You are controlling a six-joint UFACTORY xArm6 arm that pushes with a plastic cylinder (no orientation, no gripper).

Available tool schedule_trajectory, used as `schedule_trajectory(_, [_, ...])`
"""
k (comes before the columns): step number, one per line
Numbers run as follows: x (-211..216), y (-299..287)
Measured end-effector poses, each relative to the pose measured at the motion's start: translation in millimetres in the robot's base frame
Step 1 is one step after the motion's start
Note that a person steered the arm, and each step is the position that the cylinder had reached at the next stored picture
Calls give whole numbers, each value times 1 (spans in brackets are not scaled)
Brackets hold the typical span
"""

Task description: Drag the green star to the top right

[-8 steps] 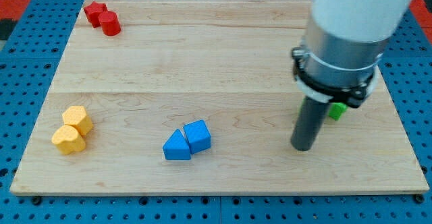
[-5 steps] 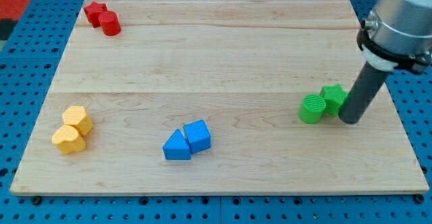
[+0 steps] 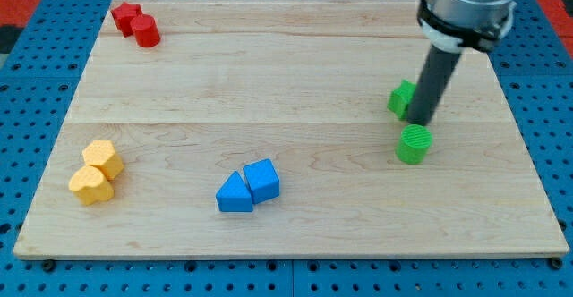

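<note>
The green star (image 3: 400, 98) lies on the wooden board (image 3: 286, 82) at the view's right, about mid-height, partly hidden behind my rod. My tip (image 3: 422, 120) rests on the board just to the right of the star and touches it. A green cylinder (image 3: 414, 143) stands just below the tip, apart from the star.
A red star (image 3: 125, 16) and a red cylinder (image 3: 146, 31) sit at the top left. Two yellow blocks (image 3: 97, 172) sit at the left edge. A blue triangle (image 3: 235, 194) and a blue cube (image 3: 262, 180) sit at the bottom centre.
My tip swept from the right of the green pair up and left. The green star moved up and left, away from the green cylinder, which stayed in place.
</note>
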State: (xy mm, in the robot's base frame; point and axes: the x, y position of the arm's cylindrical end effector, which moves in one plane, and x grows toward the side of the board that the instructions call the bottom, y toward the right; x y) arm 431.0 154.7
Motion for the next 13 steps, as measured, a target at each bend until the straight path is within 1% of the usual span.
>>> schedule_trajectory(2, [-77,-13])
schedule_trajectory(3, [-90,-59])
schedule_trajectory(4, [-112,-73])
schedule_trajectory(5, [-120,-33])
schedule_trajectory(6, [-113,-12])
schedule_trajectory(7, [-87,-3])
schedule_trajectory(8, [-78,16])
schedule_trajectory(9, [-107,33])
schedule_trajectory(10, [-143,35])
schedule_trajectory(11, [-146,44])
schedule_trajectory(12, [-88,78])
schedule_trajectory(13, [-19,94])
